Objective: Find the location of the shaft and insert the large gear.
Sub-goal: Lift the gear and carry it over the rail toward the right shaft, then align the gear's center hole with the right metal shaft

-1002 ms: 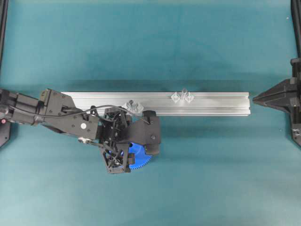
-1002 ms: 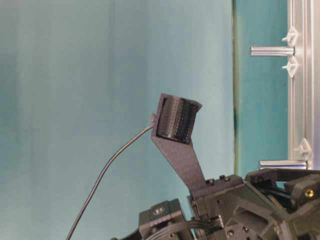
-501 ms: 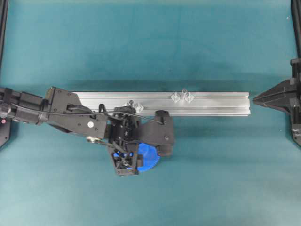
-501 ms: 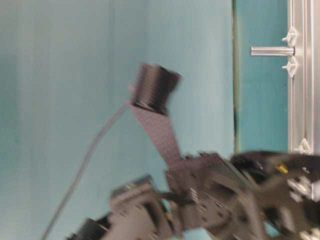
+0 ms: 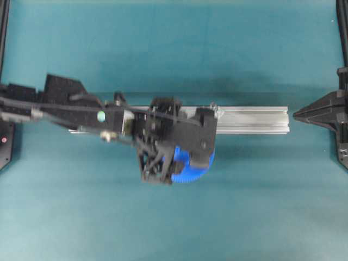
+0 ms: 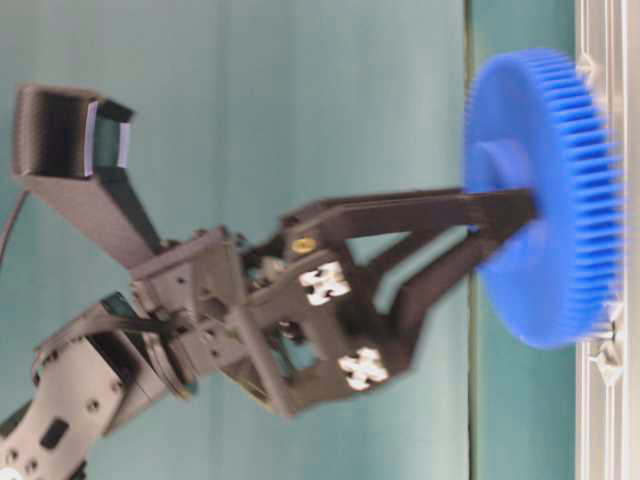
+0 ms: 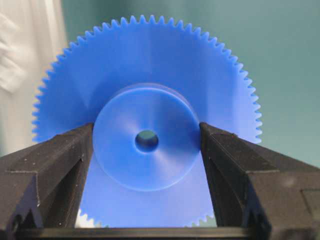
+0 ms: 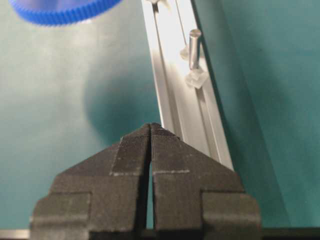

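Your left gripper point(image 7: 146, 142) is clamped on the raised round hub of the bright blue, fine-toothed plastic gear point(image 7: 145, 85); its two black fingers point(image 7: 55, 160) press the hub from either side, with the small centre hole open between them. In the table-level view the gear point(image 6: 545, 195) is blurred, held on edge at the fingertips, just beside the long silver aluminium rail point(image 6: 605, 180); whether they touch you cannot tell. From overhead, the left arm covers most of the gear point(image 5: 190, 168), leaving only a toothed arc showing below the gripper point(image 5: 185, 157), and it hides much of the rail point(image 5: 253, 119) too. The short, thin grey upright pin point(image 8: 194, 47), flanked by small clear plastic brackets point(image 8: 196, 78), stands on the rail ahead of your right gripper point(image 8: 151, 131), whose black jaws sit pressed together on nothing. A slice of the gear's rim is cut off at that view's top edge.
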Robot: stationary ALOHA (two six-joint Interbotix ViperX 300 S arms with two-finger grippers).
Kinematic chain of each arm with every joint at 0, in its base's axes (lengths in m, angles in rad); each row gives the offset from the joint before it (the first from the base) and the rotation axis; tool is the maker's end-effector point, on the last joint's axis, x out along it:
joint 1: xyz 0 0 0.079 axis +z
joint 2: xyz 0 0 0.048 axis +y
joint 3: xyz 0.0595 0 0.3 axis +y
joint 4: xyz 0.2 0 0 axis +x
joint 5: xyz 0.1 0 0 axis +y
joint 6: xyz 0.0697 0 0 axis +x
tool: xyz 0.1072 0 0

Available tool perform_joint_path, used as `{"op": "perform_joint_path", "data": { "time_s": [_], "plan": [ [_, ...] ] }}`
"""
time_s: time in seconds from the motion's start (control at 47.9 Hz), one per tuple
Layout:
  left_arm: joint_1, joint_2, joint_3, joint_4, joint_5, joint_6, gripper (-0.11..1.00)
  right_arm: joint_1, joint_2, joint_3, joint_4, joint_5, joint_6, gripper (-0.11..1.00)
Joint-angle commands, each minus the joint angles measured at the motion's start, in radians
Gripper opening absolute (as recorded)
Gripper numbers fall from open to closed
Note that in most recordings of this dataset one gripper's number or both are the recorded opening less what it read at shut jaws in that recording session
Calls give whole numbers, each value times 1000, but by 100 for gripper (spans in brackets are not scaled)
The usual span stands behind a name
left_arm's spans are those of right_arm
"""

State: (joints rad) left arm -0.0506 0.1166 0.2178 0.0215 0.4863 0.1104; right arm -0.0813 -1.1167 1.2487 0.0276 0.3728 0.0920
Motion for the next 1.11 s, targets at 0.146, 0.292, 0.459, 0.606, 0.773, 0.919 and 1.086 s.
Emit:
{"op": "perform_joint_path", "data": {
  "time_s": [0.146,0.292,0.459,0.606,0.773,0.919,1.086],
  "plan": [
    [103,-28,-84,6,-21,123,71,-3,5,-8,0,-3,9,1],
    [117,8,-91,5,-91,236,71,-2,5,-6,0,-5,9,1],
    [120,51,-97,6,-166,290,71,-3,3,-6,0,-9,9,1],
    [127,81,-110,6,-206,293,71,-3,-5,-6,0,-8,9,1],
    [141,109,-118,6,-209,296,71,-3,-17,-6,0,-2,9,1],
    [144,132,-118,6,-209,295,71,-2,-20,-6,0,-2,9,1],
    [146,152,-121,6,-210,295,71,-2,-20,-6,0,0,9,1]
  ]
}}
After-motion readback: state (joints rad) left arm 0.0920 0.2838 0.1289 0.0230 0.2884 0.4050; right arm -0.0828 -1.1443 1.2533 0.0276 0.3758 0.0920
